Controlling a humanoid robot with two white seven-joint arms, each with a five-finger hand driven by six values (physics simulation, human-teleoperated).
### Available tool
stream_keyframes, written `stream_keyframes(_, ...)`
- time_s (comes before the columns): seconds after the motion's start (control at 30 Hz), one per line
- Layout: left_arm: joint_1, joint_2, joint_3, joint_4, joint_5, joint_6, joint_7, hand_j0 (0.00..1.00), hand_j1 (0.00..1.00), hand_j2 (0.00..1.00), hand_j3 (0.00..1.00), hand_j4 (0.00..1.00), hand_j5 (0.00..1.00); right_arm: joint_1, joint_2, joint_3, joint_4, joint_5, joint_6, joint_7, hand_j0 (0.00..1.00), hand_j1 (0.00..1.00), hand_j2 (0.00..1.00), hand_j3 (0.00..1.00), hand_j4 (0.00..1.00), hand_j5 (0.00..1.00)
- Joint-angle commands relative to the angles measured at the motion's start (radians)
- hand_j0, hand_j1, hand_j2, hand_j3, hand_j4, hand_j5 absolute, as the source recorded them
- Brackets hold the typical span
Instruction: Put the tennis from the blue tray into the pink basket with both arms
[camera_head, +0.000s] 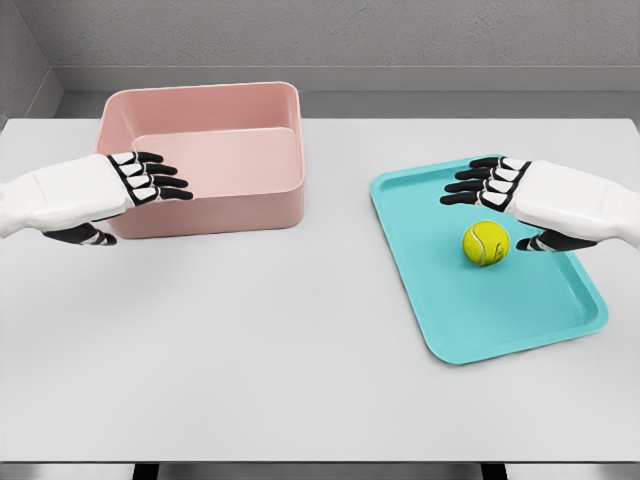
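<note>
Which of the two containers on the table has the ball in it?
The blue tray on the right holds the tennis ball, beside the right hand. The pink basket on the left, near the left hand, holds nothing visible.

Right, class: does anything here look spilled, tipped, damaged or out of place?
Nothing stands out. The pink basket sits upright, the ball rests on the blue tray, and the left hand and right hand are open, holding nothing. The tray lies slightly angled on the table.
</note>
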Motion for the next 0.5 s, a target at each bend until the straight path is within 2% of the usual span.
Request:
stream_keyframes(0.0,0.0,0.001,0.001,0.0,0.006,0.001,-0.004,1.0,1.0,1.0,1.0,1.0,1.0,0.0,0.0,0.003,0.001,-0.005,0.001,-0.001,1.0,1.0,1.0,1.0,1.0,1.0)
stream_keyframes(0.17,0.009,0.001,0.001,0.001,0.006,0.001,-0.004,1.0,1.0,1.0,1.0,1.0,1.0,0.0,0.01,0.025,0.025,0.006,0.001,0.001,1.0,1.0,1.0,1.0,1.0,1.0)
stream_keyframes(0.37,0.012,0.0,-0.001,0.001,0.005,0.001,-0.004,1.0,1.0,1.0,1.0,1.0,1.0,-0.002,0.049,0.053,0.062,0.138,0.001,-0.001,1.0,1.0,1.0,1.0,1.0,1.0)
stream_keyframes(0.47,0.021,0.0,0.001,0.001,0.005,0.001,-0.004,1.0,1.0,1.0,1.0,1.0,1.0,-0.003,0.084,0.054,0.111,0.162,0.001,0.001,1.0,1.0,1.0,1.0,1.0,1.0)
